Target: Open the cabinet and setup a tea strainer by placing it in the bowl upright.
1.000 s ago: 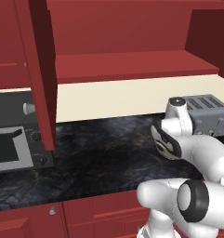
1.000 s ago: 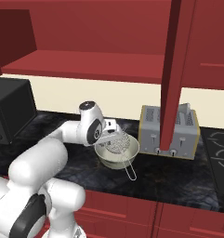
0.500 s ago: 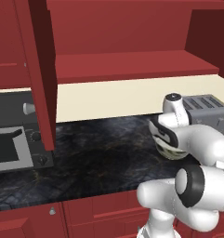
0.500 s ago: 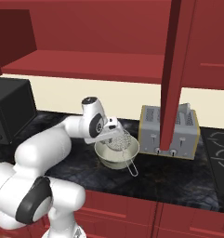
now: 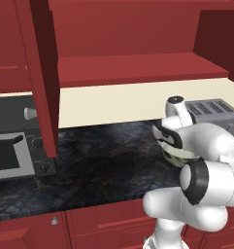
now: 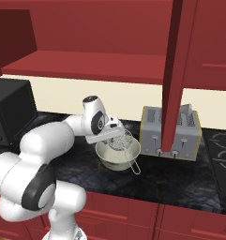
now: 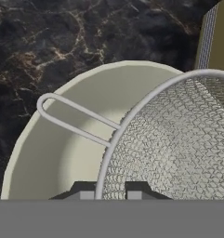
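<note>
The cream bowl (image 6: pixel 109 159) stands on the dark counter left of the toaster. Over it my gripper holds the tea strainer (image 6: pixel 123 140) tilted, its silver mesh rising above the bowl's rim and its thin handle (image 6: pixel 134 165) reaching out over the near edge. My gripper (image 6: pixel 117 133) hangs over the bowl from the left. In the hand view my gripper (image 7: pixel 111 193) is shut on the strainer's rim (image 7: pixel 132 111), with the mesh (image 7: pixel 178 144) and bowl wall (image 7: pixel 62 153) beyond. The cabinet stands open, with a door (image 6: pixel 173 70) swung out and a bare shelf (image 6: pixel 86 63).
A silver toaster (image 6: pixel 170 133) stands right beside the bowl, under the open door's edge. A black microwave (image 6: pixel 9 115) is at the counter's left. From the left base view my arm covers most of the bowl (image 5: pixel 179 156), and the other open door (image 5: pixel 41 73) hangs over the microwave (image 5: pixel 11 155).
My gripper has shifted right, towards the toaster, carrying the strainer's basket further over the bowl. The elbow has swung forward. Bowl and toaster have stayed put.
</note>
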Controlling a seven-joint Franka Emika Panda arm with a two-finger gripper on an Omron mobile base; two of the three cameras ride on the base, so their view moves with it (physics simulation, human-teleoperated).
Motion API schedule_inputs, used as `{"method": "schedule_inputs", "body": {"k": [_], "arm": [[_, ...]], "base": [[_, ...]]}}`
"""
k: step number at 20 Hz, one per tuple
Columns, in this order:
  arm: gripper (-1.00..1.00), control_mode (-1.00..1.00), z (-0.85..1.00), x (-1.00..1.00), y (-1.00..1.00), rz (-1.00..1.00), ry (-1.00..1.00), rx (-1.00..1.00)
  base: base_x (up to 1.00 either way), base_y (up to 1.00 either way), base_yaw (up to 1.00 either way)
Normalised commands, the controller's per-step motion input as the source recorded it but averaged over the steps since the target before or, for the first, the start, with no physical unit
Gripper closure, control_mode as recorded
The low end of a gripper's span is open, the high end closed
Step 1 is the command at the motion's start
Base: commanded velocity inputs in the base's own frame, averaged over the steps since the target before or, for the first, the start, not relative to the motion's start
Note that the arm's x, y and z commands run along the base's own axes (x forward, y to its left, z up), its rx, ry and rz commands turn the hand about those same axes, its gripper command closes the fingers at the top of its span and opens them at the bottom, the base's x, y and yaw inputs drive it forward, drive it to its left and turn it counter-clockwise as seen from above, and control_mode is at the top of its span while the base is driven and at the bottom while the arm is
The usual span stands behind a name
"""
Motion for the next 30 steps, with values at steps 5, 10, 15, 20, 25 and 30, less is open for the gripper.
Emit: {"method": "schedule_inputs", "body": {"k": [5, 10, 15, 20, 25, 30], "arm": [[1.00, -1.00, -0.10, 0.10, 0.04, 0.00, 0.08, 0.00], [1.00, -1.00, -0.11, 0.02, 0.00, 0.00, 0.06, 0.00], [1.00, -1.00, -0.12, 0.00, 0.05, 0.00, 0.05, 0.00], [1.00, -1.00, -0.01, 0.00, 0.08, 0.00, 0.02, 0.00], [1.00, -1.00, -0.02, 0.00, 0.00, 0.01, 0.00, 0.00], [1.00, -1.00, -0.07, 0.00, 0.01, 0.00, 0.00, 0.00]], "base": [[0.00, 0.00, 0.00], [0.00, 0.00, 0.00], [0.00, 0.00, 0.00], [0.00, 0.00, 0.00], [0.00, 0.00, 0.00], [0.00, 0.00, 0.00]]}}
